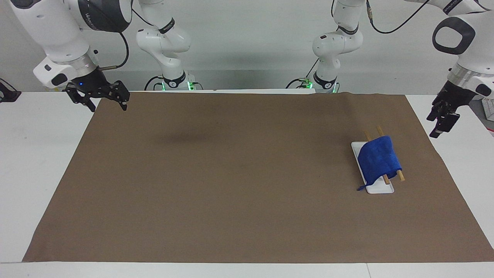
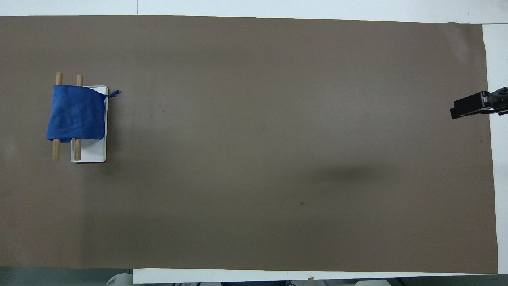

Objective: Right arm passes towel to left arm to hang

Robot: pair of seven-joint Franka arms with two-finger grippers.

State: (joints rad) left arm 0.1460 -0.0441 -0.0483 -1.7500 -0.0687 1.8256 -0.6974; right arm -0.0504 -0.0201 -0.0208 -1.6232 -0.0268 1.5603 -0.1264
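Note:
The blue towel hangs draped over two wooden rods on a white base, toward the left arm's end of the table. Its loop hangs off one corner. In the overhead view the towel covers most of both rods. My left gripper is open and empty, raised over the white table just off the mat's edge, apart from the towel; it is out of the overhead view. My right gripper is open and empty and waits over the mat's side edge at the right arm's end; it also shows in the overhead view.
A brown mat covers most of the white table. The rack's white base stands on it. Two more white arm bases stand at the robots' edge of the table.

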